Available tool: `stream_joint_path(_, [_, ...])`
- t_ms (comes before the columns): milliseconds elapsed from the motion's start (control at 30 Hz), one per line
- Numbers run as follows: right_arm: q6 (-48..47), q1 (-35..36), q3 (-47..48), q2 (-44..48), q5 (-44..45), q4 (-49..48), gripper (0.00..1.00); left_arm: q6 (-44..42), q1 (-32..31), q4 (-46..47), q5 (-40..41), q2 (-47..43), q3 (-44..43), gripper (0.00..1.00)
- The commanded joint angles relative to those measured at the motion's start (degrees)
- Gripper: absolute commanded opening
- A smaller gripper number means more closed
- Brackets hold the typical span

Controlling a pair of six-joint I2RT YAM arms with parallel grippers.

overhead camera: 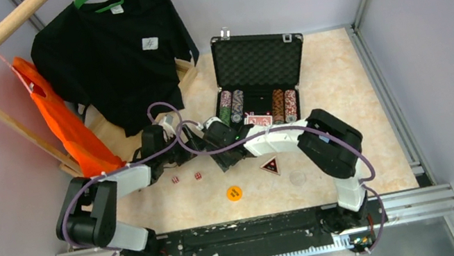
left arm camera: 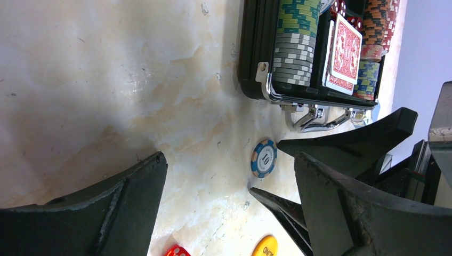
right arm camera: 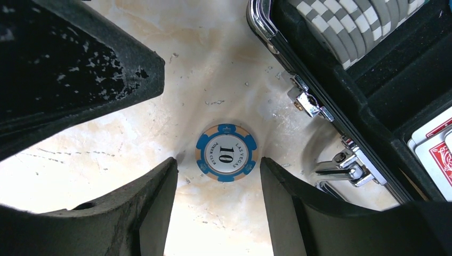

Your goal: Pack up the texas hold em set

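White-and-black left arm (overhead camera: 127, 179) and right arm (overhead camera: 329, 142) carry looping purple cables (overhead camera: 161, 103).

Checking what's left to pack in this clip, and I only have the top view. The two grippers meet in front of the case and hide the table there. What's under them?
Observer: A blue chip marked 10, lying flat on the table, just outside the case.
Operator: Is the right gripper holding it?
Observer: No. The right gripper is open, with a finger on either side of the chip, and bare table shows between the chip and one finger.
Operator: And the left one?
Observer: The left gripper is wide open and holds nothing.
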State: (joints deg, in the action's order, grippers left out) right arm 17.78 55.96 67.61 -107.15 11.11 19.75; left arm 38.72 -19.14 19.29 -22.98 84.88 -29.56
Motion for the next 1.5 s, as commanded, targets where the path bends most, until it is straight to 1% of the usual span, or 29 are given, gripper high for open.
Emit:
stream_joint_path(0, [-0.11,-0.07,2.54,-1.74,0.55,-0.83,0.59,-0.84,0.11,0.43,-0.58,-0.32,-1.20,0.95])
stream_joint_path(333, [-0.47,-0.08,3.14,-2.63,-0.30,-0.64,0.58,-0.84,0.13,0.40,-0.56,-0.24,-1.21,0.94])
stream_joint_path(467, [-0.39,-0.03,2.97,-2.08,-0.47,-0.19,0.55,-0.84,0.18,0.40,-0.57,-0.25,-1.20,0.94])
stream_joint_path(700, [-0.99,0.42,2.54,-1.61,-0.79,0.62,0.54,-0.62,0.20,0.49,-0.83,-0.15,-1.20,0.94])
stream_joint_path(1000, [-0.55,0.37,1.78,-1.26,-1.25,0.34,0.47,-0.65,0.16,0.40,-0.87,-0.33,-1.03,0.94])
stream_joint_path(1167, [-0.55,0.40,1.57,-0.90,-1.28,0.39,0.46,-0.68,0.15,0.40,-0.92,-0.24,-1.11,0.94])
stream_joint_path(1267, [-0.47,0.37,1.58,-0.85,-1.22,0.52,0.46,-0.66,0.15,0.44,-1.01,-0.05,-1.19,0.94])
stream_joint_path(1400, [-0.38,0.37,1.41,-0.43,-1.27,0.66,0.53,-0.71,0.15,0.42,-1.16,0.17,-1.26,0.94])
stream_joint_path(1467, [-0.38,0.37,1.31,-0.38,-1.27,0.74,0.55,-0.57,0.15,0.43,-1.19,0.19,-1.22,0.94])
